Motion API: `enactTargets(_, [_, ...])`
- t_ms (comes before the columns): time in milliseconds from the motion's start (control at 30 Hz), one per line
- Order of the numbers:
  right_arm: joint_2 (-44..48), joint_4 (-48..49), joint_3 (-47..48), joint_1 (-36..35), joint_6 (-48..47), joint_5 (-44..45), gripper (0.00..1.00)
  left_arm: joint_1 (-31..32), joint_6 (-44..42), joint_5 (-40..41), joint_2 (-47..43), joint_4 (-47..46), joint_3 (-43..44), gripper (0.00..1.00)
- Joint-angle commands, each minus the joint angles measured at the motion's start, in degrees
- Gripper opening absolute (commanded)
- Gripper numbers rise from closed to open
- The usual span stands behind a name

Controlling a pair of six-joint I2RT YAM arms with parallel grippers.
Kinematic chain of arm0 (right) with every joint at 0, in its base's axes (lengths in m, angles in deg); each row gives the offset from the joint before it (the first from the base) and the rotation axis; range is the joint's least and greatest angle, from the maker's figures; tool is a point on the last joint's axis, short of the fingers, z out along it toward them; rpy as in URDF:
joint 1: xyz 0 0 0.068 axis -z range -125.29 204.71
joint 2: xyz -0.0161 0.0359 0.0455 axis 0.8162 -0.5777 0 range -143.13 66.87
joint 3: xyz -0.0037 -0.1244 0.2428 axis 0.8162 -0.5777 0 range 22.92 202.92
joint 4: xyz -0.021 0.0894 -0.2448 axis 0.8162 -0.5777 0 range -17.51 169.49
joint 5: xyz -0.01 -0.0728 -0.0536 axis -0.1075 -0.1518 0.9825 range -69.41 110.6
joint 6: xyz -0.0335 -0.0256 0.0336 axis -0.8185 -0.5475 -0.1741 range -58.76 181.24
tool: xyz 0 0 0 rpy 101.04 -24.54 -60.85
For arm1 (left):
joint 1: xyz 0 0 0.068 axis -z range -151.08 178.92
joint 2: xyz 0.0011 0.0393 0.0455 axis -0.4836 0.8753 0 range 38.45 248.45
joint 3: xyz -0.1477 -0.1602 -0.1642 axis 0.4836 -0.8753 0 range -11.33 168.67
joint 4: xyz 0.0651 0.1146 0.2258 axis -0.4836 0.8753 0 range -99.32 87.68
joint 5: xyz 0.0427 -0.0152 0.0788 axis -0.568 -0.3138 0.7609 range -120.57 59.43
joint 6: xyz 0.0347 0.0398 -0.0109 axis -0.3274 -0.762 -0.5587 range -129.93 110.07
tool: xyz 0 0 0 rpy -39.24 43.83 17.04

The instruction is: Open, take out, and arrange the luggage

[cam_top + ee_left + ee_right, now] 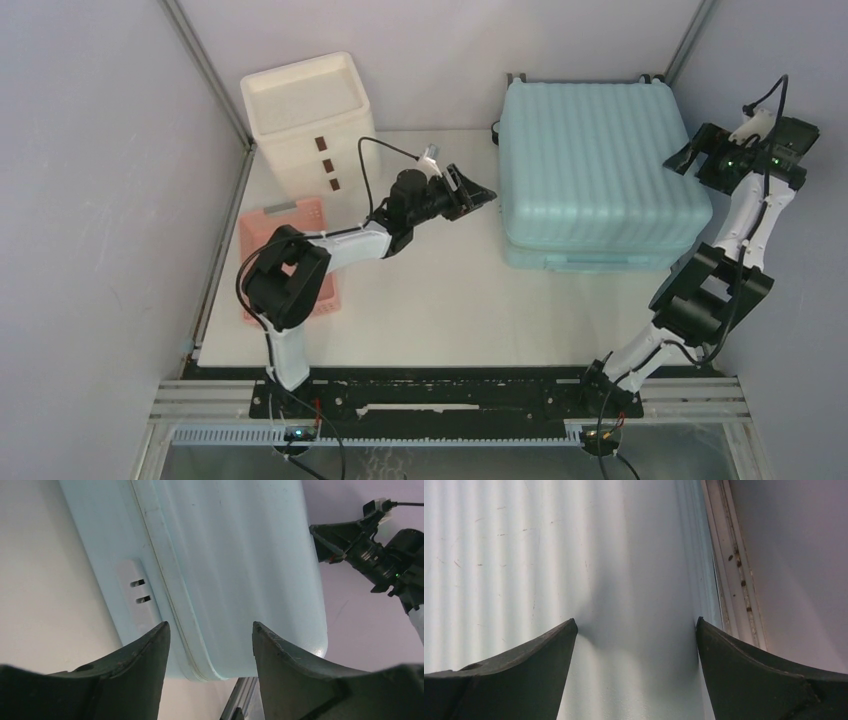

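Note:
The luggage [590, 170] is a large pale blue ribbed hard-shell case lying flat and closed at the back right of the table. My left gripper [487, 195] points at its left side, just short of the shell, jaws open with nothing between them. The left wrist view shows the luggage [235, 560] side on, with its seam and a small slotted plate [137, 591] ahead of the left gripper [210, 627]. My right gripper [690, 160] hovers at the case's right edge, open and empty. In the right wrist view the ribbed lid [524, 555] fills the space under the right gripper [636, 622].
A white three-drawer box [305, 115] stands at the back left. A pink plastic basket [290, 262] lies at the left edge, partly under the left arm. The enclosure's walls and metal frame [734, 570] run close behind and right of the luggage.

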Motion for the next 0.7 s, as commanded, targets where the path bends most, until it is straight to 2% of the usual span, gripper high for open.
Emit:
enactTargets(0, [3.12, -2.59, -6.25, -2.23, -2.5, -5.56, 0.95, -0.97, -0.65, 1.86, -0.24, -2.42, 3.3, 0.65])
enactTargets(200, [14.36, -7.58, -19.62, -5.84, -5.83, -12.11, 0.91, -5.3, -6.42, 7.41, -12.4, 0.56, -8.25, 0.65])
enactTargets(367, [22.04, -13.98, -26.78, -10.66, -7.21, -14.19, 0.89, -8.24, -14.59, 9.88, -23.65, 7.69, -14.18, 0.66])
enactTargets(500, [27.26, -16.92, -30.22, -18.25, -7.51, -14.01, 0.89, -8.47, -21.66, 12.0, -31.22, 14.61, -15.82, 0.66])
enactTargets(600, [30.0, -16.79, -31.76, -26.18, -7.21, -13.01, 0.91, -8.47, -25.68, 12.14, -36.47, 15.27, -17.89, 0.66])
enactTargets(667, [31.43, -16.37, -32.02, -28.5, -8.3, -13.17, 0.93, -8.47, -27.88, 11.54, -39.5, 15.71, -19.02, 0.66])
